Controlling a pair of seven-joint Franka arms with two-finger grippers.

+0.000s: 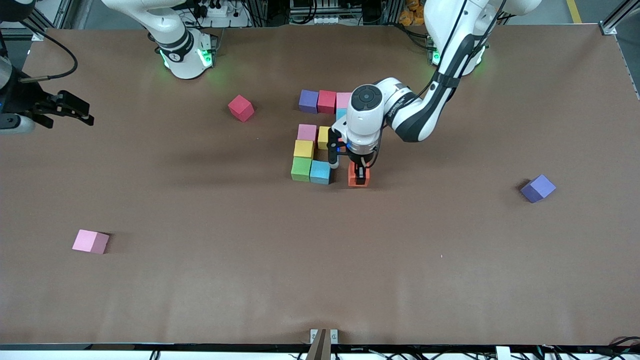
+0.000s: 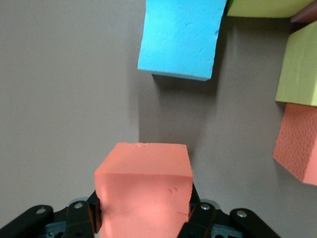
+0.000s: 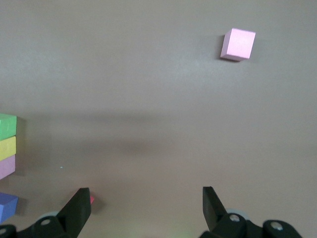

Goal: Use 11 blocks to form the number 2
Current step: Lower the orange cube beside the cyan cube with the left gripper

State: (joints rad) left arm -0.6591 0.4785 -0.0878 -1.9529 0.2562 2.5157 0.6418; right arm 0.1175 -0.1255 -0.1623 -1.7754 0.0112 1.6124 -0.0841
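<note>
Nearest the table's front edge, toward the right arm's end, a spare pink block [image 1: 90,241] lies loose, well apart from the figure. Farther in, at the table's middle, an orange block [image 1: 358,176] is clamped between the jaws of the left tool [image 1: 359,175] and is held low, just beside the light blue block [image 1: 320,172], judged so that the digit's bottom row, begun by the green block [image 1: 301,168], can be completed. A small gap to the light blue block is seen in the left wrist view. A purple block [image 1: 537,188] lies loose toward the left arm's end. Farther still, a red block [image 1: 241,108] is left unused. The right tool [image 3: 146,206] waits over the table's edge at its own end, jaws apart and empty.
</note>
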